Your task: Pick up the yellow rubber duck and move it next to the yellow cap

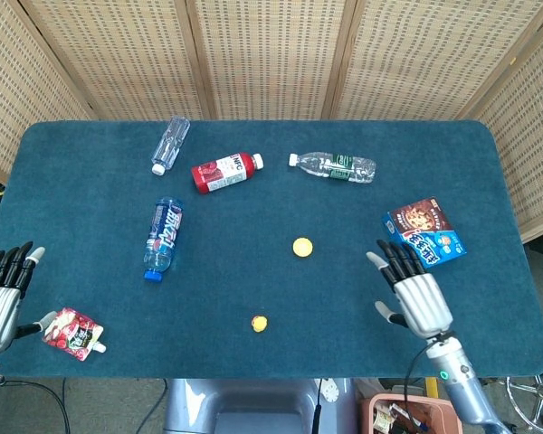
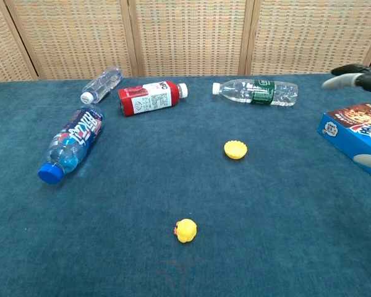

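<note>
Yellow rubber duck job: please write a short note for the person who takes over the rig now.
Left hand: open, at the table's left edge beside a red pouch.
Right hand: open, holds nothing, above the table near the blue snack box.
Yellow rubber duck: on the cloth near the front edge, untouched.
Yellow cap: mid-table, apart from the duck.
Done: nothing.
Left: grasp the duck, set it beside the cap.
</note>
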`<action>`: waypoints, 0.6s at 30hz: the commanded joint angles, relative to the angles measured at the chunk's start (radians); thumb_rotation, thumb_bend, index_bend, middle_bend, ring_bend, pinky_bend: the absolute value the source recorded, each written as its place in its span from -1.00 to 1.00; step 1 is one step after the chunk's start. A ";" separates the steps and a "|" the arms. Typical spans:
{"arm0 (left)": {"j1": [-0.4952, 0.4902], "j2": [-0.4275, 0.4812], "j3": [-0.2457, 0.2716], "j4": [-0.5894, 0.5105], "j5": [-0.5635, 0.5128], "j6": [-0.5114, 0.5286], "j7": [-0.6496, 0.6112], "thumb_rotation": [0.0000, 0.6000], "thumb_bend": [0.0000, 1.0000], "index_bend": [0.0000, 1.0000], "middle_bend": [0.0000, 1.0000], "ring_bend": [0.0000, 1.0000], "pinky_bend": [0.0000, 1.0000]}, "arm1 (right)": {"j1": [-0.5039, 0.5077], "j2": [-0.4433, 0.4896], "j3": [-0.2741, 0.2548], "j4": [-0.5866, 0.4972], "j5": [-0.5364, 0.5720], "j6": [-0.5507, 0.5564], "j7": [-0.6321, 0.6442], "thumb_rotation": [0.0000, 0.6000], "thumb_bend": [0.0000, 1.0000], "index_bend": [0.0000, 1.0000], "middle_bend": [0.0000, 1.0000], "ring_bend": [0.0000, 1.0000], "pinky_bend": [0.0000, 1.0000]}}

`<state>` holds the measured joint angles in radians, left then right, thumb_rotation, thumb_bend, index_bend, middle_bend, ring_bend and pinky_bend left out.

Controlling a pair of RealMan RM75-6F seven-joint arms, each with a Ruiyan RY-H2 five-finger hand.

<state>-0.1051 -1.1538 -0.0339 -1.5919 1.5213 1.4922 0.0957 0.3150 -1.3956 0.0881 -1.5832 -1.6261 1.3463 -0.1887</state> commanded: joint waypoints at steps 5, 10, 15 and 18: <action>0.000 0.004 -0.003 0.004 -0.001 0.003 -0.018 1.00 -0.92 -1.00 -1.00 -1.00 -1.00 | 0.123 -0.136 0.042 -0.009 0.043 -0.157 -0.021 1.00 -0.57 -0.73 -1.00 -1.00 -1.00; 0.001 0.008 -0.005 0.009 -0.007 0.000 -0.036 1.00 -0.92 -1.00 -1.00 -1.00 -1.00 | 0.166 -0.212 0.031 0.000 0.046 -0.204 -0.046 1.00 -0.57 -0.56 -1.00 -1.00 -1.00; -0.001 0.010 -0.004 0.014 -0.008 -0.007 -0.052 1.00 -0.92 -1.00 -1.00 -1.00 -1.00 | 0.192 -0.276 0.022 0.000 0.071 -0.240 -0.068 1.00 -0.57 -0.42 -1.00 -1.00 -1.00; -0.002 0.010 -0.002 0.013 -0.004 -0.009 -0.053 1.00 -0.92 -1.00 -1.00 -1.00 -1.00 | 0.201 -0.302 0.020 0.003 0.089 -0.255 -0.083 1.00 -0.57 -0.41 -1.00 -1.00 -1.00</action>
<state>-0.1071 -1.1439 -0.0356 -1.5784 1.5170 1.4834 0.0425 0.5106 -1.6899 0.1103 -1.5823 -1.5441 1.0987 -0.2647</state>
